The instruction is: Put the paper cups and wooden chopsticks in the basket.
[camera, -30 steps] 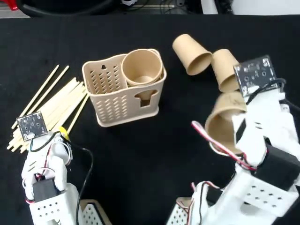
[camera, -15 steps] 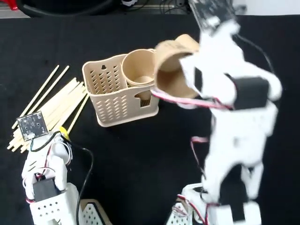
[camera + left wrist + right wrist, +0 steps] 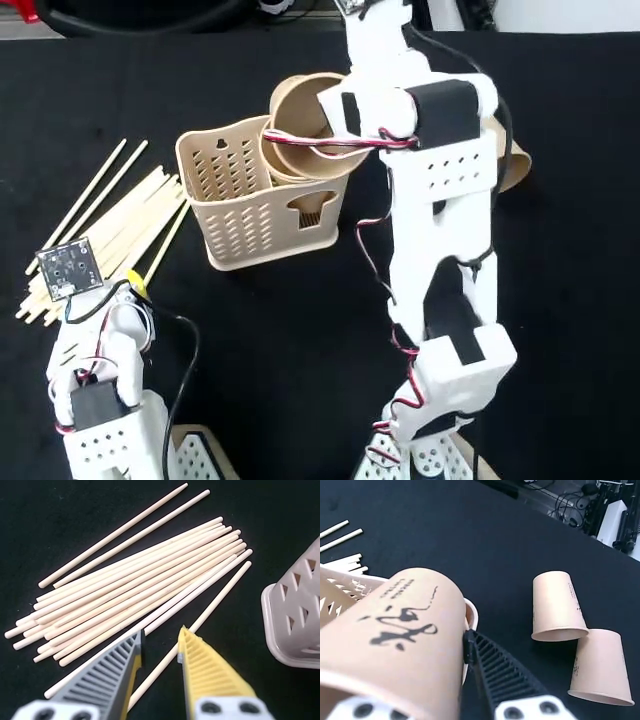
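One paper cup (image 3: pixel 305 108) sits tilted in your right end effector's (image 3: pixel 345 112) grip over the basket (image 3: pixel 240 215). Release it off-centre and it may catch the rim of the nested cup (image 3: pixel 278 165) and tumble out.

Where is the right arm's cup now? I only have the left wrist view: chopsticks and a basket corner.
Observer: The right gripper holds a paper cup, tilted, over the basket, above a second cup standing inside it.
Operator: How many cups are left outside?
Observer: Two. One loose cup and its neighbour lie close together on the black cloth, apart from the basket.
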`<state>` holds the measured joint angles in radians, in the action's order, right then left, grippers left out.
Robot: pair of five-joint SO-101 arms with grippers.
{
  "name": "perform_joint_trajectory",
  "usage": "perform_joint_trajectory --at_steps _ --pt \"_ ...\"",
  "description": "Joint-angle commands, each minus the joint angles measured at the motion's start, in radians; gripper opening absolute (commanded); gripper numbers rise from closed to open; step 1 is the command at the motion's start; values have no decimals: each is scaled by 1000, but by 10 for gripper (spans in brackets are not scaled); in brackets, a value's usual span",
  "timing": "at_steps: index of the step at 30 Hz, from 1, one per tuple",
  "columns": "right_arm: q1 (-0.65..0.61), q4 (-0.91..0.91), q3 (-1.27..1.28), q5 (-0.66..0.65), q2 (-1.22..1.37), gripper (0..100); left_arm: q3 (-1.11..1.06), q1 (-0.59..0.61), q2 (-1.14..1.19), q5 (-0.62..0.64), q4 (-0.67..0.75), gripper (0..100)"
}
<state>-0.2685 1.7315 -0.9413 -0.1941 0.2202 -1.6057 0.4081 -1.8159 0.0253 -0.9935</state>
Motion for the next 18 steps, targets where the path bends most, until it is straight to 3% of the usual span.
perform_joint_trajectory --at_steps 1,8,18 --pt "-9 28 -2 -2 -5 15 5 -10 -5 -5 14 127" --pt "5 31 85 -43 -5 26 5 -10 -5 -5 14 127" --pt "3 12 156 -38 -12 187 5 -10 -5 -5 14 127"
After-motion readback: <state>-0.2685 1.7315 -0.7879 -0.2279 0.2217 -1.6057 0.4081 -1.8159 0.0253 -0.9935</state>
